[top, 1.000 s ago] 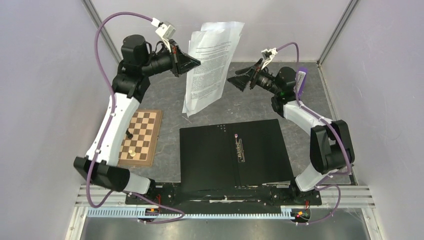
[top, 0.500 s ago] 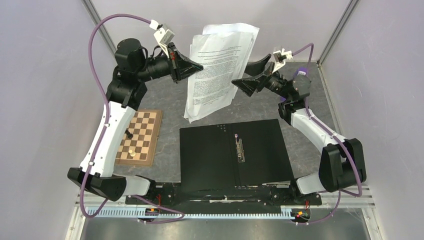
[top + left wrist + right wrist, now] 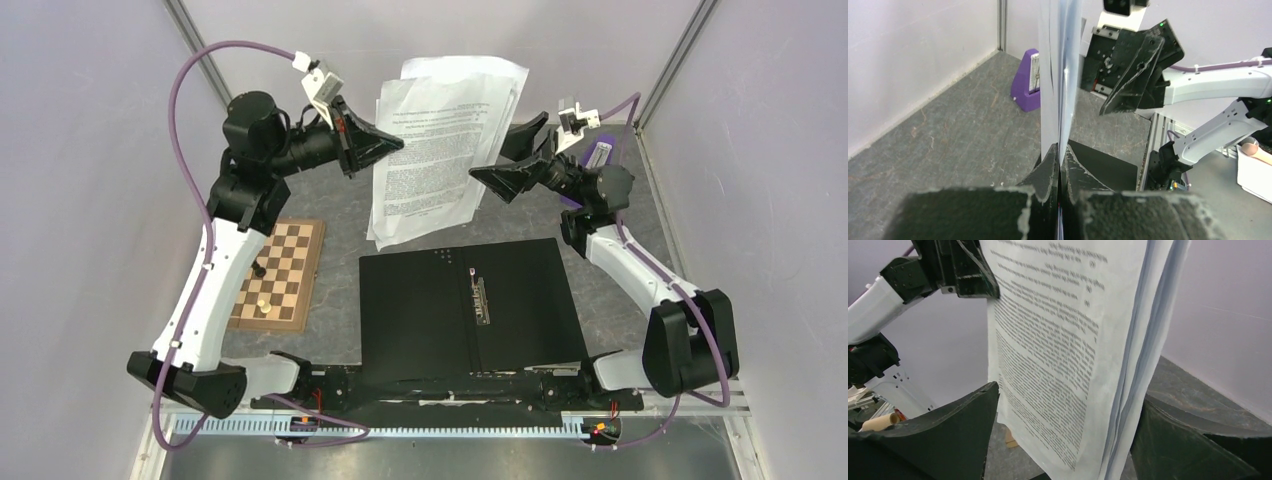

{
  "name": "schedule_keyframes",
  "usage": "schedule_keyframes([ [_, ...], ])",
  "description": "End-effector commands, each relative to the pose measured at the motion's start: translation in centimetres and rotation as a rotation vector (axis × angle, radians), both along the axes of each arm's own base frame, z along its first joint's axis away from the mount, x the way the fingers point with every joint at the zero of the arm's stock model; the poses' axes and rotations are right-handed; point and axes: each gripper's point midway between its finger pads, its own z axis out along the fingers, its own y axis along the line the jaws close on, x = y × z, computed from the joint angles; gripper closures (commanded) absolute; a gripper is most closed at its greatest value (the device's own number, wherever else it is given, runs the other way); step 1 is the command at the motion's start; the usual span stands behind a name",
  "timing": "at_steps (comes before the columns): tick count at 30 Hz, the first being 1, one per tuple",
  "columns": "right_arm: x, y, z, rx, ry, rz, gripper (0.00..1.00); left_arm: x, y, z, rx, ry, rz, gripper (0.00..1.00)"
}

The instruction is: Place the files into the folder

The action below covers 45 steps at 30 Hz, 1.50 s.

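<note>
Holds the files [image 3: 435,150] up high, pinched tight in the left claw [image 3: 395,143]. Has just slid the right claw [image 3: 495,155] in, wide open around the other edge, not squeezing yet. Next, down into the open folder [image 3: 420,310] below both claws.

files [image 3: 435,160]: slightly fanned stack of white sheets with dense black text, hanging near upright in the air. folder [image 3: 420,310] lies open and flat below them, black inside up, metal clip along the spine.
</note>
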Motion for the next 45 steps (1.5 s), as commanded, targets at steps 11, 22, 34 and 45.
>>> schedule_keyframes([
  [11, -1.8, -0.5, -2.2, -0.048, -0.013, -0.052, 0.41, 1.6, -0.8, -4.2, -0.063, 0.0, 0.102, 0.98],
  [22, 2.0, -0.3, -8.1, -0.255, 0.032, -0.344, 0.74, 5.1, -1.4, -10.1, -0.106, -0.025, 0.265, 0.98],
  [34, 6.4, -0.1, -12.4, -0.33, 0.07, -0.529, 0.78, 9.4, -0.9, -15.8, -0.201, -0.147, 0.441, 0.98],
  [45, 8.5, 0.3, -14.7, -0.356, 0.104, -0.537, 0.63, 11.2, -1.9, -18.8, -0.233, -0.176, 0.444, 0.98],
])
